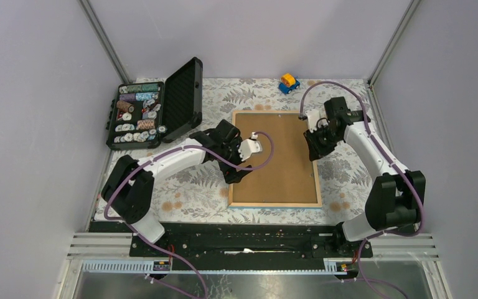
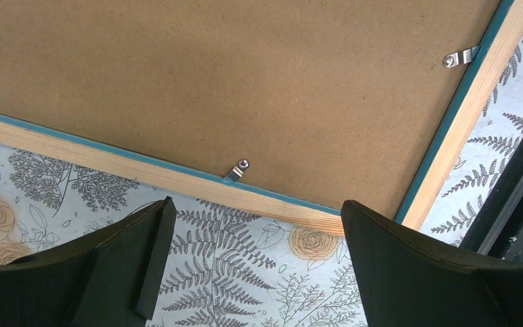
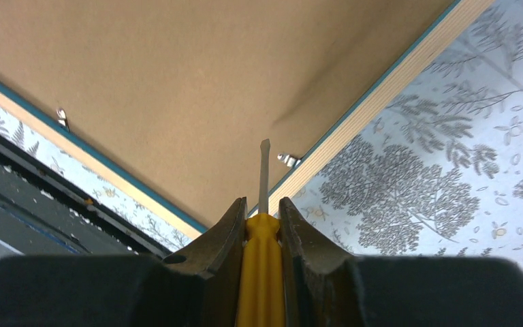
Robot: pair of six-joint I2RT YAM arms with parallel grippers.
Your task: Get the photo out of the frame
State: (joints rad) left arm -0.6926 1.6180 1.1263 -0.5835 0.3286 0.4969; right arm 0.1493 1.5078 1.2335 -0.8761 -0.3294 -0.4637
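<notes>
A: Top view: frame (image 1: 276, 159) face-down at centre, case (image 1: 152, 106) at ten o'clock, toy (image 1: 289, 82) at twelve.
B: Left wrist: left gripper (image 2: 255, 262) spread wide, clip (image 2: 236, 170) at twelve.
A: Right wrist: right gripper (image 3: 262, 218) pinching a screwdriver (image 3: 263, 225), tip over the backing.

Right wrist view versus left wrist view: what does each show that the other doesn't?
Only the right wrist view shows a yellow-handled screwdriver clamped in the right gripper, its flat tip above the brown backing board near a metal clip. Only the left wrist view shows the left gripper open over the floral tablecloth. Both show the frame lying face down, board in place.
</notes>
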